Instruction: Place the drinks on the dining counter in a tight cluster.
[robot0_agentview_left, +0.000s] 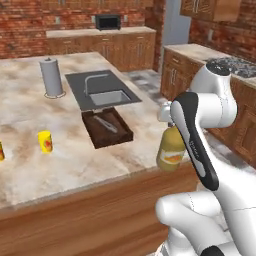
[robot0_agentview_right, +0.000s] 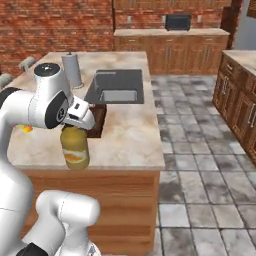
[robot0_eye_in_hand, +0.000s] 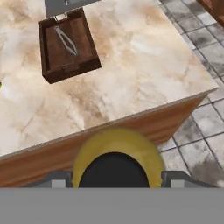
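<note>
My gripper (robot0_eye_in_hand: 116, 180) is shut on the black cap of a fat amber-yellow juice bottle (robot0_eye_in_hand: 118, 151), one of the drinks. The bottle (robot0_agentview_left: 171, 150) hangs upright from the hand, just off the near edge of the dining counter (robot0_agentview_left: 75, 165), close to its near right corner. From the right, the bottle (robot0_agentview_right: 75, 147) hangs below the gripper (robot0_agentview_right: 74, 129) in front of the beige marbled top (robot0_agentview_right: 130, 135). In the hand view the counter (robot0_eye_in_hand: 144, 65) lies ahead of the bottle, whose base is past the wooden edge.
A dark wooden tray (robot0_agentview_left: 107, 127) holding tongs lies on the counter in front of the inset sink (robot0_agentview_left: 102, 95). A paper towel roll (robot0_agentview_left: 51, 77) stands far left. A small yellow can (robot0_agentview_left: 45, 141) stands near the left. Tiled floor (robot0_agentview_right: 200, 150) lies to the right.
</note>
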